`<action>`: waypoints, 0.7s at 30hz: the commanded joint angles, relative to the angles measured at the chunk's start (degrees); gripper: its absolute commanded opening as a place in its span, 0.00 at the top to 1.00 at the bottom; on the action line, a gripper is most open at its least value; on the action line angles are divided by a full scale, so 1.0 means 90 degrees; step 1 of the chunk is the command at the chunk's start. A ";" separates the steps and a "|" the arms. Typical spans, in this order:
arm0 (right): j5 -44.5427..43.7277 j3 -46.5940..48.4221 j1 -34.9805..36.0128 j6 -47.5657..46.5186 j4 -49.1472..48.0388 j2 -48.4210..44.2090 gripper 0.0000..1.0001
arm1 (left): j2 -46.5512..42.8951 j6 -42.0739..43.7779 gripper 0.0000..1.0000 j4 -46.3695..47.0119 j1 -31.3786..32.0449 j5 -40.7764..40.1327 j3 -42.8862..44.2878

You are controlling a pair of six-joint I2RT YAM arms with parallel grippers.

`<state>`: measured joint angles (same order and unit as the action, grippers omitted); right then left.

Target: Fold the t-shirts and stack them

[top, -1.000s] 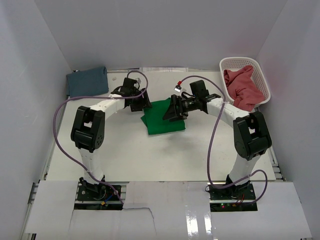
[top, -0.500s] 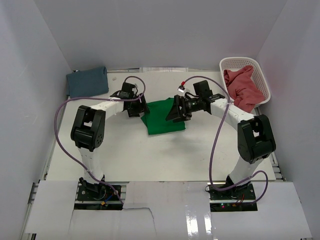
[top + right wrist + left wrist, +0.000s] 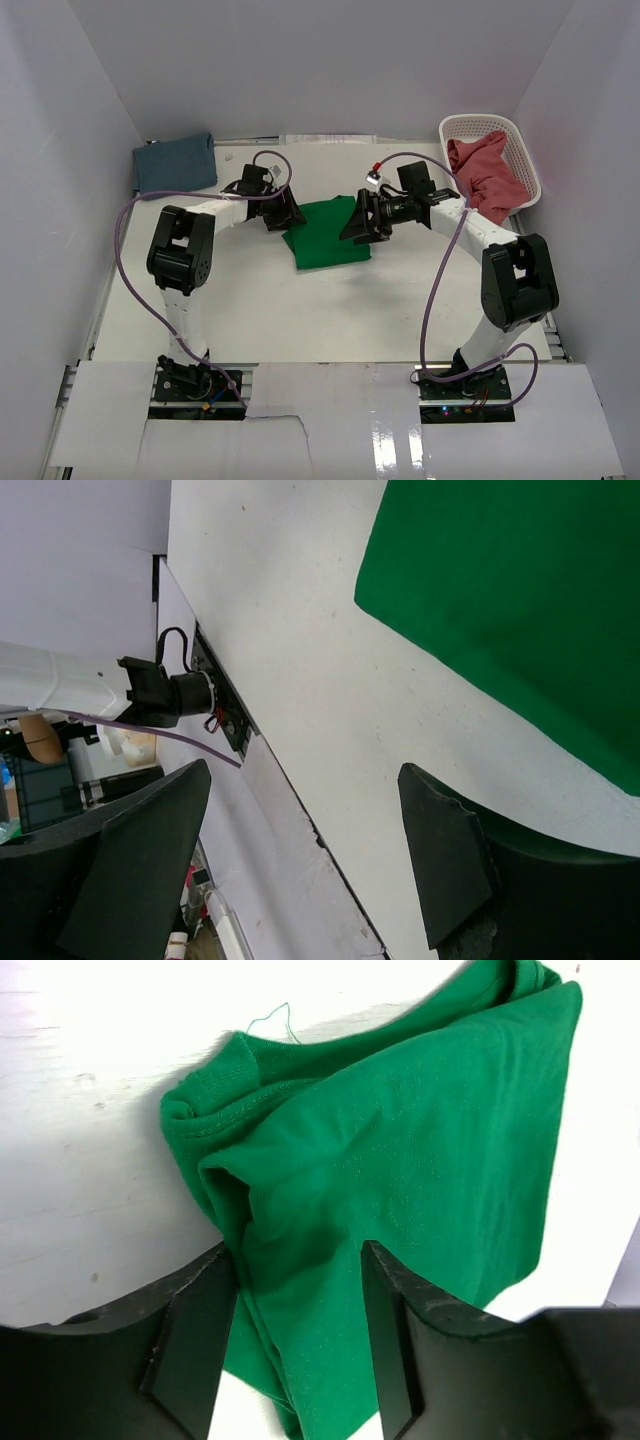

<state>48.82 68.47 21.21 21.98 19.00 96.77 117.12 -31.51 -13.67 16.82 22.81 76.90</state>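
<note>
- Find the green t-shirt (image 3: 325, 232) folded in the middle of the desk (image 3: 300, 300).
- Left jaws apart, with its bunched edge between them; right jaws wide apart, nothing inside, above the right part of the shirt.
- Push both deep under all the layers, then squeeze.
- Lift flat and together, probably toward the blue t-shirt (image 3: 175, 163) in the far left corner.

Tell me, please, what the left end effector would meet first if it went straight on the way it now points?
Most likely the green t-shirt: the left end effector points at its bunched edge, which shows between the open fingers. Whether they touch it is unclear.
</note>
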 commanded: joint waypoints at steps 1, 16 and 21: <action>0.0230 0.0000 -0.0111 -0.0088 0.0066 -0.0352 0.18 | 0.0443 0.0161 0.39 -0.0395 0.0026 0.0141 -0.0029; 0.0445 -0.0029 -0.0511 -0.0108 0.0271 -0.0850 0.18 | 0.0727 0.0249 1.00 -0.0687 0.0035 0.0581 0.0087; 0.0464 -0.0137 -0.0560 -0.0127 0.0261 -0.0879 0.18 | 0.0766 0.0571 1.00 -0.1166 -0.0033 0.0260 0.0701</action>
<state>51.22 68.25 16.58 21.89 20.93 90.78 121.75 -30.20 -16.95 16.58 29.43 81.06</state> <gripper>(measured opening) 0.821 0.025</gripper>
